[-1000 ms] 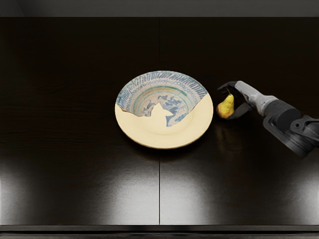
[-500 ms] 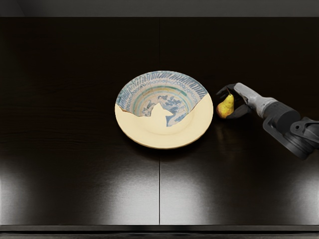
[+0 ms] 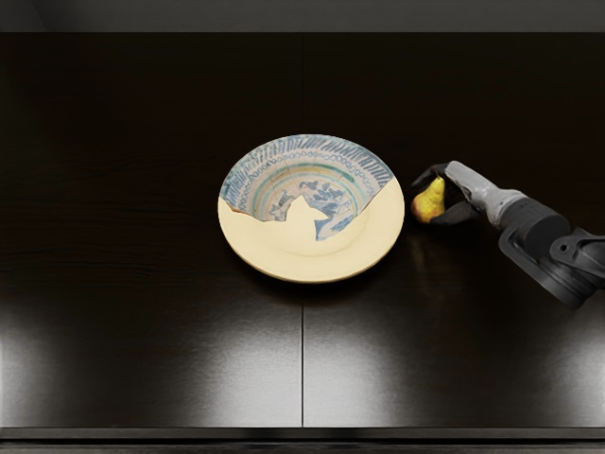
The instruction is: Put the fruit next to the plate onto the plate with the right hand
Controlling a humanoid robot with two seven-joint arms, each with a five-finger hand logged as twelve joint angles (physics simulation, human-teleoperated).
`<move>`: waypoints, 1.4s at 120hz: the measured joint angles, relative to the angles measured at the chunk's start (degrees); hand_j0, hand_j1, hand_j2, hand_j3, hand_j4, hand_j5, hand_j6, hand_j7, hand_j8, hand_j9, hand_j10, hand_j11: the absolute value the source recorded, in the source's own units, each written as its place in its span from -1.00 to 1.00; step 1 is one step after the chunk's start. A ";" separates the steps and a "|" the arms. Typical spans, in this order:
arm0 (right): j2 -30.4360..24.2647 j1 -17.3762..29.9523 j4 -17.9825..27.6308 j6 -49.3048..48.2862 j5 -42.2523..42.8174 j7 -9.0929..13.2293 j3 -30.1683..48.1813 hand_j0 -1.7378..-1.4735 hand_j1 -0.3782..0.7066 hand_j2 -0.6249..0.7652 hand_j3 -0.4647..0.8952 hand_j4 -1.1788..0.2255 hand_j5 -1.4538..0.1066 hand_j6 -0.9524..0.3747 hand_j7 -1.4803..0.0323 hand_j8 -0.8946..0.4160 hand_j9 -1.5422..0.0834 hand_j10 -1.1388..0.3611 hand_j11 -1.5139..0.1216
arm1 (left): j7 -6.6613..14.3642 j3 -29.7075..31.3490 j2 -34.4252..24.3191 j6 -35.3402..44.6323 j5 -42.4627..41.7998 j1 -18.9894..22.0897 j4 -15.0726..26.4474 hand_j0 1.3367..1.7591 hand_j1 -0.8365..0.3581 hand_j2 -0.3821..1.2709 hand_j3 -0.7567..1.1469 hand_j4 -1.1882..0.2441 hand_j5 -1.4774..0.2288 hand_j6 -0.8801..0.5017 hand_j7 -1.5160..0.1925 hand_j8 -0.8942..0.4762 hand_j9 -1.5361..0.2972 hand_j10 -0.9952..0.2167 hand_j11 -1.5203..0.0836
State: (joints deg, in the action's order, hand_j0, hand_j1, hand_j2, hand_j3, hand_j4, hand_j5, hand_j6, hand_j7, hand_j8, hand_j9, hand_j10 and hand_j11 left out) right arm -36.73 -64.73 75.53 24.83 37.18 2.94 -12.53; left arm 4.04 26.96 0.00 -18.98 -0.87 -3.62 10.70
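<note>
A small yellow pear stands on the dark table just right of the plate. The plate is cream with a blue patterned upper half. My right hand comes in from the right edge, and its dark fingers curl around the pear from above and below, closed on it. The pear sits a short way from the plate's right rim, not on it. No left arm shows in the head view.
The dark glossy table stretches all around the plate, with a thin seam running down its middle. The right forearm lies low over the table at the right edge.
The fingers have tightened around the pear, and the hand has shifted slightly down. The plate has not moved.
</note>
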 joint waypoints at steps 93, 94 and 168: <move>0.08 0.07 -0.13 0.08 0.70 -0.12 0.20 -0.38 0.26 0.45 -0.32 -0.28 -0.19 -0.34 -0.17 -0.37 -0.14 -0.36 -0.18 | 0.00 0.00 0.00 0.00 0.00 0.02 0.02 0.52 0.98 -0.54 -0.21 0.66 0.73 0.27 0.77 0.31 0.68 0.64 0.90; 0.08 0.06 -0.12 0.08 0.70 -0.12 0.20 -0.38 0.25 0.45 -0.32 -0.28 -0.19 -0.34 -0.17 -0.37 -0.14 -0.37 -0.19 | 0.00 0.00 0.00 0.00 0.00 0.02 0.02 0.52 0.98 -0.54 -0.21 0.66 0.73 0.27 0.77 0.31 0.68 0.64 0.90; -5.39 -1.09 5.35 -0.32 0.40 -0.20 0.49 -0.40 0.29 0.55 -0.32 -0.31 -0.41 -0.27 -0.29 -0.28 -0.30 -0.31 -0.32 | 0.00 0.17 0.00 0.00 -0.03 -0.07 0.03 0.52 0.98 -0.54 -0.20 0.66 0.73 0.27 0.77 0.31 0.68 0.64 0.90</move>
State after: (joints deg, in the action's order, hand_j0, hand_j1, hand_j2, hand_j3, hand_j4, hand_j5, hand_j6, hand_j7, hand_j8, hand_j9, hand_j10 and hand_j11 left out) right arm -42.12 -65.82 80.88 24.51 37.59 2.74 -12.04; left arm 4.04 27.13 0.00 -18.98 -0.90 -3.69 10.72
